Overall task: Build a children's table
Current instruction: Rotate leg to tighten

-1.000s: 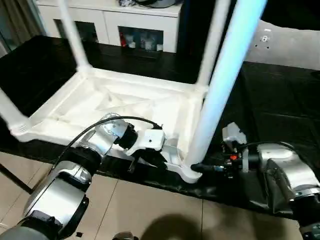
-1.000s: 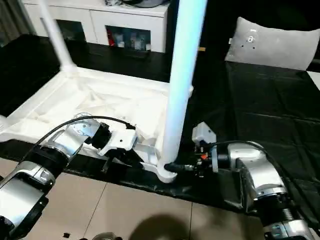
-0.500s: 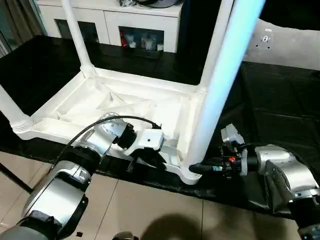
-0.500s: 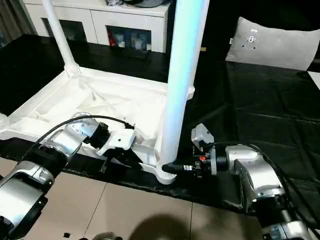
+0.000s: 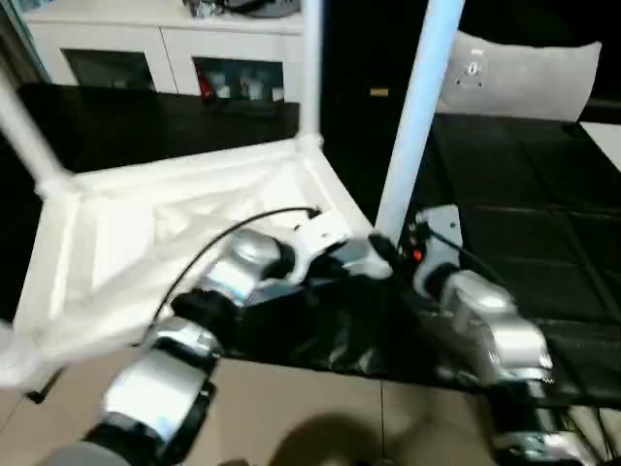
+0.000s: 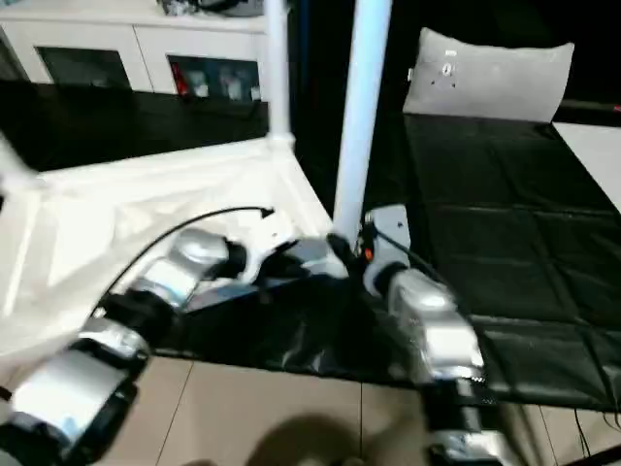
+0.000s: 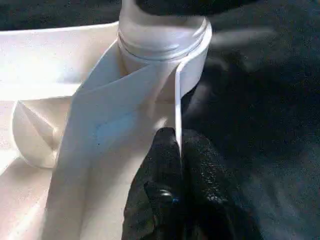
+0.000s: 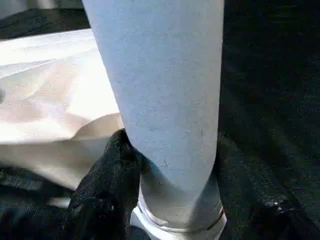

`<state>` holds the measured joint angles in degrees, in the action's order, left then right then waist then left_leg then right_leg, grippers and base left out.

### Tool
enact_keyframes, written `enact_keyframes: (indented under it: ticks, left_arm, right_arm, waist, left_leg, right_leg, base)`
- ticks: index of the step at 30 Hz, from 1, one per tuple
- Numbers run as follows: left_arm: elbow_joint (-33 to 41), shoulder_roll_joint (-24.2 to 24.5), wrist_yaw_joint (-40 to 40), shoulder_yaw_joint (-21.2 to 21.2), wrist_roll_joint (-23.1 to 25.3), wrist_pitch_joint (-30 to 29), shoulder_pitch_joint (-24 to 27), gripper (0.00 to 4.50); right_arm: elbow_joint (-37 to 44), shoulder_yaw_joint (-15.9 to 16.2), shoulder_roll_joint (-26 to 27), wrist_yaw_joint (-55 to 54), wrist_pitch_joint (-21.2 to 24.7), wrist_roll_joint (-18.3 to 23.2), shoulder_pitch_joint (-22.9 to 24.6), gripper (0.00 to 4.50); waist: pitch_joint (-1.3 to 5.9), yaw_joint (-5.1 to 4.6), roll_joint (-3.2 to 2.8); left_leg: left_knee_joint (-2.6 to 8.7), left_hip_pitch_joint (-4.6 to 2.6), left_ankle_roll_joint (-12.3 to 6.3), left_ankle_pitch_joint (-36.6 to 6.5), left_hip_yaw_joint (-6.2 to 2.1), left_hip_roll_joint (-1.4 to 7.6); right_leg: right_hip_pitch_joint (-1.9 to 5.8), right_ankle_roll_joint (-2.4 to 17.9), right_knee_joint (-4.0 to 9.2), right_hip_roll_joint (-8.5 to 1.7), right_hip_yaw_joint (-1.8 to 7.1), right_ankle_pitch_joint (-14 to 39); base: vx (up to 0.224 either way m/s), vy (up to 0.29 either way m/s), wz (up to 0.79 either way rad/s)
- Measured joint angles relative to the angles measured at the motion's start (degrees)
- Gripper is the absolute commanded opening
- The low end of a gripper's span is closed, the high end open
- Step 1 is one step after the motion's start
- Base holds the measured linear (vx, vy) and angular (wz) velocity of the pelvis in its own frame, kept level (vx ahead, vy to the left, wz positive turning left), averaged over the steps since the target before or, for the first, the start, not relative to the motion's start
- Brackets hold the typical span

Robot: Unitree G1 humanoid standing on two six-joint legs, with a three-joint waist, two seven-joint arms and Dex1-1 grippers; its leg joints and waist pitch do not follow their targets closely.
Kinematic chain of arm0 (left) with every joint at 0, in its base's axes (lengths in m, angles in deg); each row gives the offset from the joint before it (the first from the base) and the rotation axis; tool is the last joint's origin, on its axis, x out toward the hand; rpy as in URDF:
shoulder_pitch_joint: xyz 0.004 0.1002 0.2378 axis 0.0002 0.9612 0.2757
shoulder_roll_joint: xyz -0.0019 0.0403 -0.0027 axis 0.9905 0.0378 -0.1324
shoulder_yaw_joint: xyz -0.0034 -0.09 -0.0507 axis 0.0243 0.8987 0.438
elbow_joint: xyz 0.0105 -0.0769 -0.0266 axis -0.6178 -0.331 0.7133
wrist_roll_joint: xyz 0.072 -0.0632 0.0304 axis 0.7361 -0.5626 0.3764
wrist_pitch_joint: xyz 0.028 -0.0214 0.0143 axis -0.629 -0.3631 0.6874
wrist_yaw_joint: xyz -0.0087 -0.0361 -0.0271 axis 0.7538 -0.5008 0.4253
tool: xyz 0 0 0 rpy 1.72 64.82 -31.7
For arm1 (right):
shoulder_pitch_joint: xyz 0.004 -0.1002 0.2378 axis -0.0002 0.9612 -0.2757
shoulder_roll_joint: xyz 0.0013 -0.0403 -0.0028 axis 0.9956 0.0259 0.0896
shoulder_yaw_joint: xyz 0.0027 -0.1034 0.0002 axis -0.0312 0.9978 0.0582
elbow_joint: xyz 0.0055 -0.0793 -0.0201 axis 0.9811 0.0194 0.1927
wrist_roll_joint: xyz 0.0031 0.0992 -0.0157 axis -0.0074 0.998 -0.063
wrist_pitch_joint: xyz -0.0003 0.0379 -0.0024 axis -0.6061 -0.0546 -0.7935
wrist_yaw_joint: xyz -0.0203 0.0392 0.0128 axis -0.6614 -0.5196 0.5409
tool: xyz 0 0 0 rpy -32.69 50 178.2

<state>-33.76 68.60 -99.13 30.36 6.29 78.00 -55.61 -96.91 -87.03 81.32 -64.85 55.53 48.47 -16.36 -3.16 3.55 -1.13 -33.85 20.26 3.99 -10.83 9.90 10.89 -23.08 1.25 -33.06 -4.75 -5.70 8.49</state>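
left end effector (image 7: 176,165) | pinching tabletop (image 7: 60,65) rim | below leg (image 7: 162,35) socket

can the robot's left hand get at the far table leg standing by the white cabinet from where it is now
Probably not right away: the left hand is pinched on the tabletop rim at the near corner, and the far leg stands across the tabletop, so it must let go first.

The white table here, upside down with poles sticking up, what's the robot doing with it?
The robot is assembling a children's table. The tabletop lies underside up on a black-covered surface, with legs standing in its corner sockets. The left gripper is shut on the tabletop's thin rim beside the near corner socket, helping to move and turn the table. The right gripper has its fingers on either side of the base of the near leg, just above the socket where it is seated. A white cabinet stands behind.
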Motion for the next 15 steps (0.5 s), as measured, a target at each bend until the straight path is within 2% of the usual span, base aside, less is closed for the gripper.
enact_keyframes:
  ticks: [1,3,10,15]
  left_arm:
    - [-0.07,-0.37,0.66,0.01,0.00,-0.24,-0.11,0.00]
    - [-0.06,-0.60,1.15,0.09,-0.02,-0.32,-0.17,0.00]
    - [0.56,0.21,-0.91,-0.13,-0.05,-0.09,-0.17,0.00]
    - [1.10,3.71,-7.59,-1.01,-0.38,3.10,0.56,0.00]
  right_arm:
    - [-0.15,0.00,0.02,-0.52,-0.50,-0.30,-0.01,2.30]
    - [-0.42,-0.02,0.09,-0.92,-1.28,-0.52,0.00,2.66]
    - [-0.67,0.28,-1.10,3.70,-4.49,0.29,1.28,3.15]
    - [-0.26,2.08,-8.32,15.70,-5.30,2.76,2.18,3.64]
  waist:
    - [0.00,0.01,0.00]
    - [0.00,0.02,0.00]
    - [-0.02,0.07,0.00]
    - [-0.03,0.05,0.00]
  left_leg:
    - [0.00,0.05,-0.02,-0.01,0.00,0.00]
    - [0.00,0.13,-0.06,-0.04,0.00,-0.01]
    - [0.01,0.27,-0.08,-0.05,0.00,-0.01]
    - [0.01,0.28,-0.12,-0.06,0.00,0.01]
  right_leg:
    - [-0.03,0.00,0.01,0.00,0.00,0.00]
    - [-0.05,0.08,0.01,0.00,0.01,-0.04]
    - [-0.17,0.18,0.02,-0.01,0.00,-0.10]
    - [-0.18,0.21,0.01,-0.01,0.00,-0.12]
  base:
    - [0.000,0.000,0.00]
    - [0.000,0.000,0.00]
    - [0.000,0.000,0.00]
    - [0.000,0.000,0.00]
